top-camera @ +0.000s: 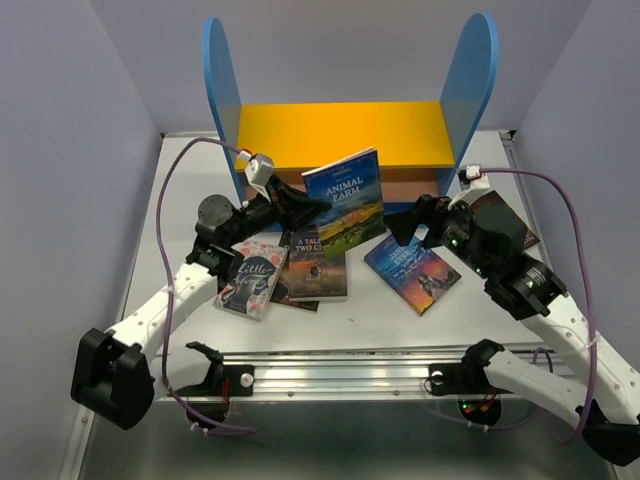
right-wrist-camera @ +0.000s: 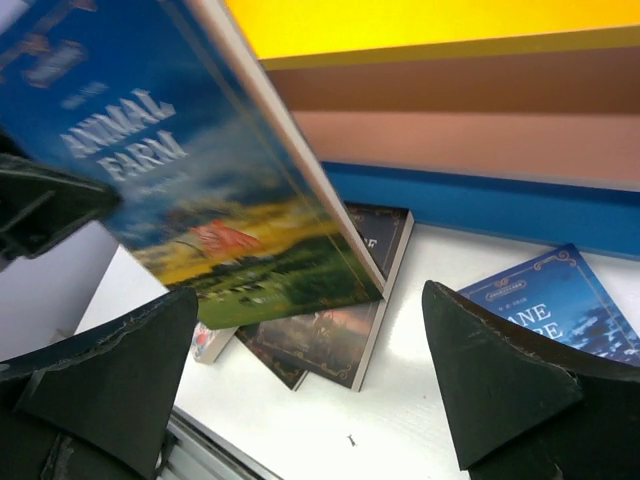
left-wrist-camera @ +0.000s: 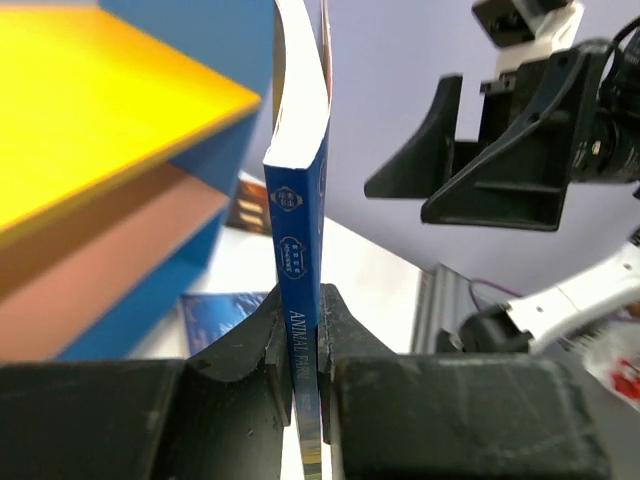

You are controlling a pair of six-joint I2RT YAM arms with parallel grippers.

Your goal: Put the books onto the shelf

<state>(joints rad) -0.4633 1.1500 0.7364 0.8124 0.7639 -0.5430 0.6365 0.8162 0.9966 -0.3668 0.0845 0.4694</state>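
Step in hand: shelving Animal Farm point(top-camera: 347, 200), held upright in mid-air at 6 o'clock of the shelf point(top-camera: 340, 130), spine pinched tight in the left gripper point(top-camera: 300, 207). The right gripper point(top-camera: 418, 222) is spread wide and empty at the book's 3 o'clock. Next move likely needs carrying it toward 12 o'clock onto a board, kept upright. Count: one shelf and two grippers. One book is held and four lie flat: Little Women point(top-camera: 250, 278), A Tale of Two Cities point(top-camera: 318, 265) on a dark book point(top-camera: 296, 300), and the blue-orange book point(top-camera: 412, 268); maybe another sits behind the right wrist.

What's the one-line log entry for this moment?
left gripper: shut on Animal Farm, raised in front of shelf | right gripper: open, empty
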